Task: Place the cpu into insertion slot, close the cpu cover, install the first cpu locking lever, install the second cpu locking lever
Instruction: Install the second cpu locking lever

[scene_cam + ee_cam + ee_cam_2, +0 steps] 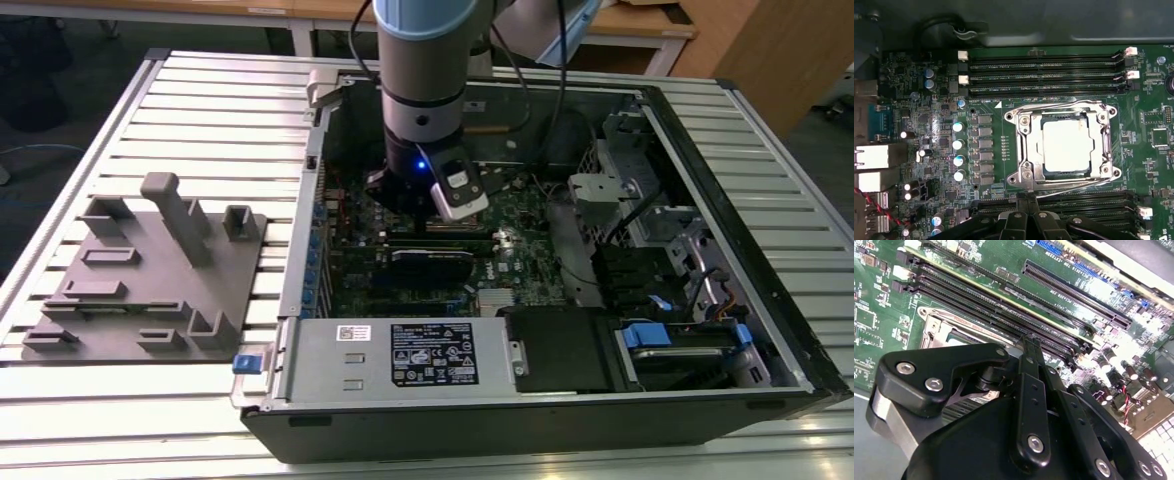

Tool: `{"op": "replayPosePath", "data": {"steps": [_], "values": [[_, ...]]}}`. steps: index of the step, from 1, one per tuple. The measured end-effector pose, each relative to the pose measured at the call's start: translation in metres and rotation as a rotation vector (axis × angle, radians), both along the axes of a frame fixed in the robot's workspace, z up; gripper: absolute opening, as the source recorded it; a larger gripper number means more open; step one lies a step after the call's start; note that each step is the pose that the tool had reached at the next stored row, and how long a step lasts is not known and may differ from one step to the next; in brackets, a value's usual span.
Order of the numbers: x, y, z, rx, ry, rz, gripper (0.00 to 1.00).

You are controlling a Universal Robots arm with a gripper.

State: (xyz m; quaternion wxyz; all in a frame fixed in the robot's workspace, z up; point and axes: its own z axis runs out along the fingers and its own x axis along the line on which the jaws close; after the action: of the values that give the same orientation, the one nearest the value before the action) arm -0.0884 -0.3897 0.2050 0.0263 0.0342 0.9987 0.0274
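Cpu: the cpu point(1065, 145) lies flat in the insertion slot point(1024, 150) on the green motherboard point(989, 100), pale top facing up.
Cpu cover: the cpu cover point(1102, 145) is down around the chip, framing it.
Gripper: the gripper point(1026, 207) hovers just beside the socket; fingers point(1030, 352) pressed together, holding nothing.
Writing: white label point(434, 355) on the case, print too small to read.

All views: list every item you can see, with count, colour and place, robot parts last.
computer case: one, black, open on the slatted table.
circuit board: one, green, inside the case.
cpu: one, silvery-grey, seated in the insertion slot.
cpu cover: one, silver frame, lying down around the cpu.
fixture block: one, grey, on the table at the exterior view's left.
arm: one, grey-blue, reaching into the case.
gripper: one, black, fingers together, over the board.
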Motion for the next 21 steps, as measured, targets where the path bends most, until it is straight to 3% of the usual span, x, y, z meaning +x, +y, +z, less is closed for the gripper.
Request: {"op": "replayPosePath", "data": {"steps": [21], "values": [[-0.0043, 0.0012, -0.005, 0.0035, 0.0, 0.0, 0.1]]}}
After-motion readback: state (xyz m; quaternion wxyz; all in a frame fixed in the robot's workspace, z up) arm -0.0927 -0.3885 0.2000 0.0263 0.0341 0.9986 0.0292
